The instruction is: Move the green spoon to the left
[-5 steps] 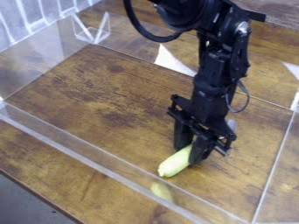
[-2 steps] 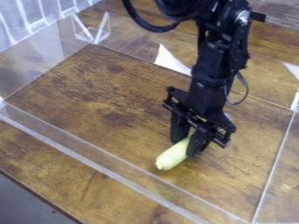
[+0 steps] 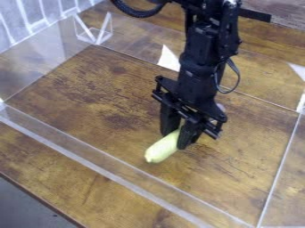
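Note:
The green spoon (image 3: 163, 148) shows as a thick yellow-green handle sticking out down-left from between my gripper's fingers. Its metal bowl is hidden behind the fingers. My gripper (image 3: 185, 135) points straight down over the wooden table and is shut on the spoon's handle. The spoon hangs tilted, its lower tip just above the wood near the middle of the table's front half.
A clear acrylic wall (image 3: 84, 151) runs along the front edge of the wooden table (image 3: 95, 98), with more clear panels at the back left (image 3: 89, 27) and right side (image 3: 286, 169). A white paper piece (image 3: 169, 58) lies behind the arm.
My gripper has carried the spoon leftward and a little up across the table. The spoon stays gripped the whole time.

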